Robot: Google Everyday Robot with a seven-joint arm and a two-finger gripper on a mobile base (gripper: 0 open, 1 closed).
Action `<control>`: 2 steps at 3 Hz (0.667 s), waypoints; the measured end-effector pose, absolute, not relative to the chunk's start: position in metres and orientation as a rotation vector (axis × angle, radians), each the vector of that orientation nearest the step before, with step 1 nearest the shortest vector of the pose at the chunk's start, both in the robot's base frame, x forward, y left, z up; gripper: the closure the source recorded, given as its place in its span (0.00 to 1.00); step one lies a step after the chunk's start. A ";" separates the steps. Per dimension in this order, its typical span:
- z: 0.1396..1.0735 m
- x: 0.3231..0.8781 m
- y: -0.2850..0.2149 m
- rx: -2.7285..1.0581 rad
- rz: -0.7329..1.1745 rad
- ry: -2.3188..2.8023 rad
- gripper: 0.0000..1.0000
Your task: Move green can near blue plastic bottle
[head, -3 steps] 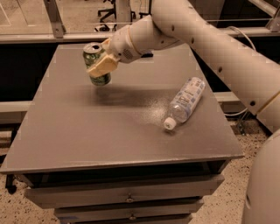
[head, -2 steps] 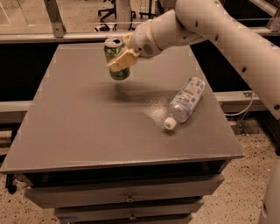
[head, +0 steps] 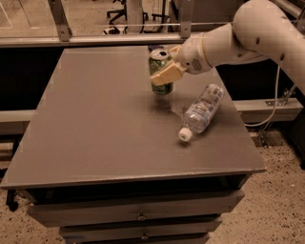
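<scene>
As read from the left: broad grey counter [head: 86, 124], matte top, front edge running across the lower part of the view, drawers [head: 138, 212] stacked beneath. Behind its far edge, a metal rail [head: 95, 39], and beyond that, part of an office chair [head: 126, 9].

Right of centre, on the far half of the counter: green can [head: 163, 87], upright, silver top facing up, pale lettering on the side partly covered. Held by the end effector [head: 162, 66], closed around the can's upper half from the right, with one tan finger [head: 167, 72] laid slantwise across the near face and the other out of sight behind. Can right at the end effector's tip, pinched between the fingers, lower band showing below the near finger. Base either resting on the counter or just above it; cannot tell which. Dark shadow directly under it and a little to the right.

Right of the can, near but apart: blue plastic bottle [head: 202, 108], lying on its side on the counter, set diagonally, white cap [head: 185, 135] pointing to the near left, bottom end to the far right, label wrapped around the middle. Strip of bare counter between can and bottle.

Further right: white arm [head: 248, 33], reaching in from the upper right corner, narrowing at the wrist down to the end effector. Below it, past the counter's right edge, a thin cable [head: 274, 100] hanging toward the speckled floor [head: 281, 200].
</scene>
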State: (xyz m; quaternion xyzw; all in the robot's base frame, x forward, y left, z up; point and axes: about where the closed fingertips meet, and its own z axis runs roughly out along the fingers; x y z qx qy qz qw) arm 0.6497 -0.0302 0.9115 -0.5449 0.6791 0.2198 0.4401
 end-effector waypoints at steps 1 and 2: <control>0.889 0.634 -0.052 -1.311 0.561 1.749 1.00; 0.876 0.625 -0.063 -1.297 0.572 1.791 0.82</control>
